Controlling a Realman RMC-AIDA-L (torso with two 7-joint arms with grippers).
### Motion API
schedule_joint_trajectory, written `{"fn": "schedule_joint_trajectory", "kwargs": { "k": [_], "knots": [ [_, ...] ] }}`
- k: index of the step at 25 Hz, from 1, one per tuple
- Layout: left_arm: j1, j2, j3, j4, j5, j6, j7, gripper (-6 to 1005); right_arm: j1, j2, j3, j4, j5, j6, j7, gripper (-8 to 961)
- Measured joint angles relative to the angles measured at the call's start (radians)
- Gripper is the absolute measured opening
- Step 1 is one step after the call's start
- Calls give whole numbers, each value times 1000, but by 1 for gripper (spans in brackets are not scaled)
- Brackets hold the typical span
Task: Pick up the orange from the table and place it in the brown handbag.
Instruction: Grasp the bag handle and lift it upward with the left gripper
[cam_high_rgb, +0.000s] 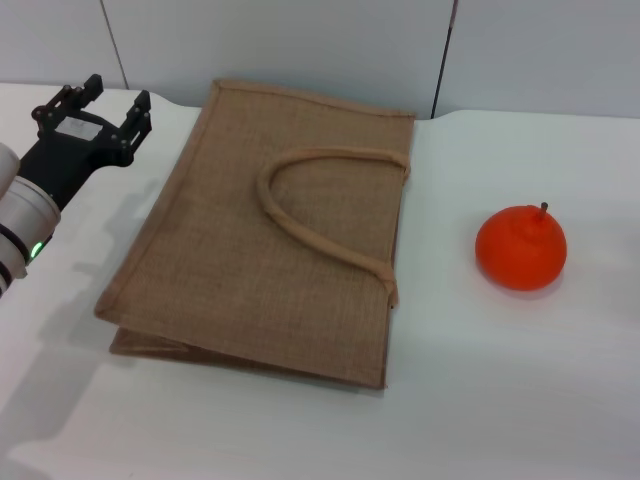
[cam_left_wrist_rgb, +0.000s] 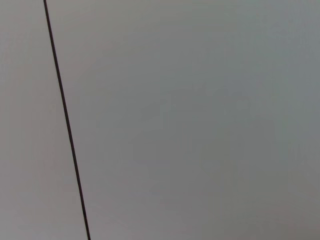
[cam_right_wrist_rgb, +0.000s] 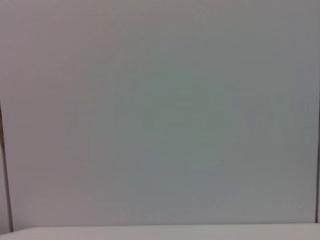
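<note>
The orange (cam_high_rgb: 521, 247) sits on the white table (cam_high_rgb: 480, 400) at the right, stem up, apart from the bag. The brown handbag (cam_high_rgb: 270, 235) lies flat in the middle of the table, one looped handle resting on top. My left gripper (cam_high_rgb: 103, 103) is open and empty at the far left, raised near the bag's back left corner. My right gripper is out of view. The wrist views show mostly a grey wall.
A grey panelled wall (cam_high_rgb: 300, 40) stands behind the table's far edge. The left wrist view shows a dark seam (cam_left_wrist_rgb: 65, 120) in the wall. The right wrist view shows a strip of table edge (cam_right_wrist_rgb: 160, 232) under the wall.
</note>
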Motion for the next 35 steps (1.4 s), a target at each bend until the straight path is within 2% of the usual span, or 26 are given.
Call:
{"fn": "schedule_joint_trajectory", "kwargs": {
  "k": [20, 25, 28, 35],
  "knots": [
    [-5, 0, 0, -2, 2, 7, -5, 603, 10, 0, 0, 3, 0, -34, 0, 800],
    [-13, 10, 0, 17, 32, 27, -139, 603, 11, 0, -1, 3, 0, -46, 0, 800],
    [-14, 16, 0, 77, 151, 90, -284, 604, 11, -2, -6, 6, 0, -66, 0, 800],
    [58, 15, 0, 379, 581, 271, -696, 604, 21, -3, -9, 7, 0, -77, 0, 800]
  ]
}}
